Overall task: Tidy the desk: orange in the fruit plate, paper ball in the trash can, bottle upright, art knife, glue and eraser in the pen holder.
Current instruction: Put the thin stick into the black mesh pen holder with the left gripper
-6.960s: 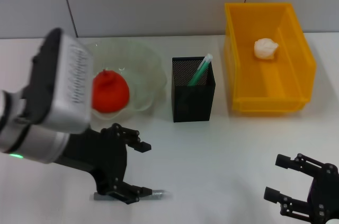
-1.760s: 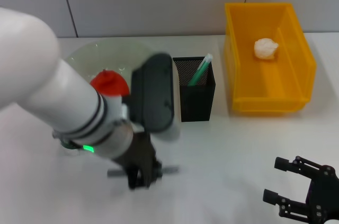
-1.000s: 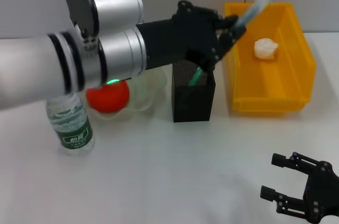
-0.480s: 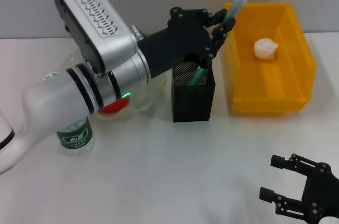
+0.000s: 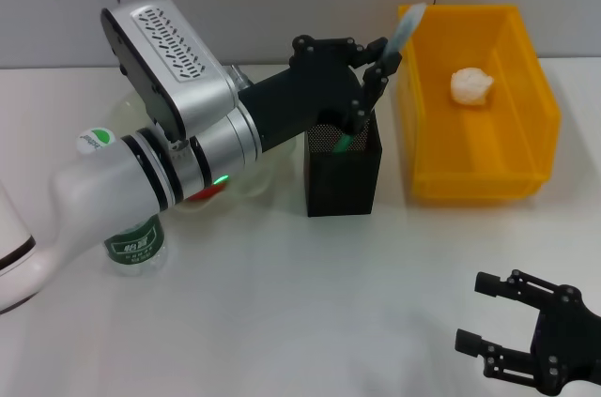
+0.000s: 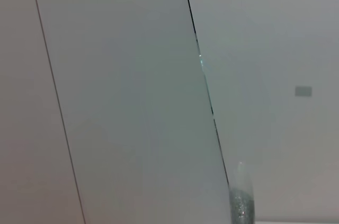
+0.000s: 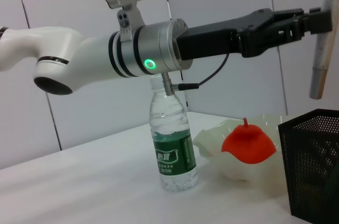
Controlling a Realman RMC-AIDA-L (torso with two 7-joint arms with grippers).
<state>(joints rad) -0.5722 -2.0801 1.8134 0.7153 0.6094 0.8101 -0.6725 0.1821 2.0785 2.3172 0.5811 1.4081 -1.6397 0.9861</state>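
One arm reached forward: the left tool clenched an art knife above the pen holder. The right tool rested released.

white table, upright bottle, fruit plate, black pen holder, yellow bin

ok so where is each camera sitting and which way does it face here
Head view: above, facing down at the desk; left gripper holds the art knife over the pen holder; right gripper idles near.
Left wrist view: faces the wall; only the knife's tip shows.
Right wrist view: low, facing across at the left arm, bottle, orange.
Shared: art knife, holder.
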